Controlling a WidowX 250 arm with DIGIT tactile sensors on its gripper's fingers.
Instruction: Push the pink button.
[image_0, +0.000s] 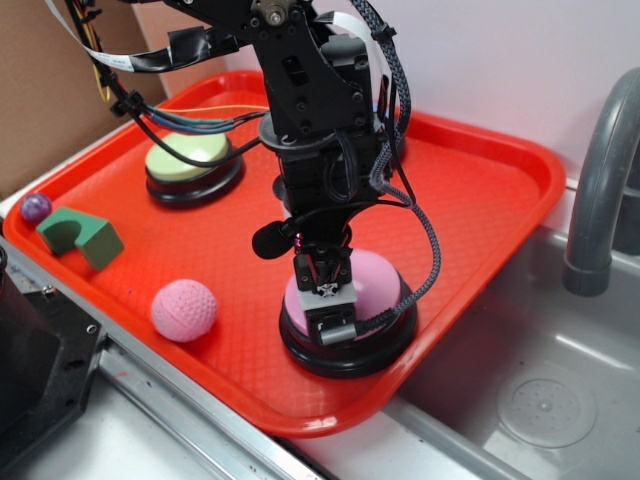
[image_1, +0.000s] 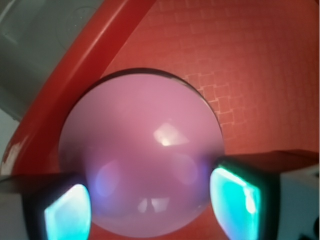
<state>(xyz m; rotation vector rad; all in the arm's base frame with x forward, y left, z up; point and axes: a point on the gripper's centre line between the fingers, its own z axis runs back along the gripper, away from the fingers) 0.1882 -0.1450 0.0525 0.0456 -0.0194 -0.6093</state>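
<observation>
Nearest to me, at the front edge of the red tray (image_0: 480, 190), sits the pink button (image_0: 375, 280), its glossy dome on a black round base close to the tray's front rim. The pincer (image_0: 328, 300) comes straight down onto it, and from the side its tip appears to rest on the dome, though I cannot say for certain that it presses. In the wrist view the dome (image_1: 142, 150) fills most of the picture, and the two fingertips (image_1: 235, 197) stand apart at either side of its lower part, so the pincer is spread wide and grasps nothing. A braided cable (image_0: 425, 255) loops down beside the arm to the pincer's tip.

A little to the left, on the tray floor, lies a pink dimpled ball (image_0: 184, 310), well clear of the button. Further left are a green block (image_0: 80, 236) with an arched cutout and, just beside it at the tray's edge, a small purple ball (image_0: 36, 207).

Towards the back of the tray a yellow-green button (image_0: 188, 160) sits on its own black base, partly behind dangling wires.

To the right, off the tray, a steel sink (image_0: 540, 390) drops away, with a grey faucet (image_0: 600, 180) curving over it.
</observation>
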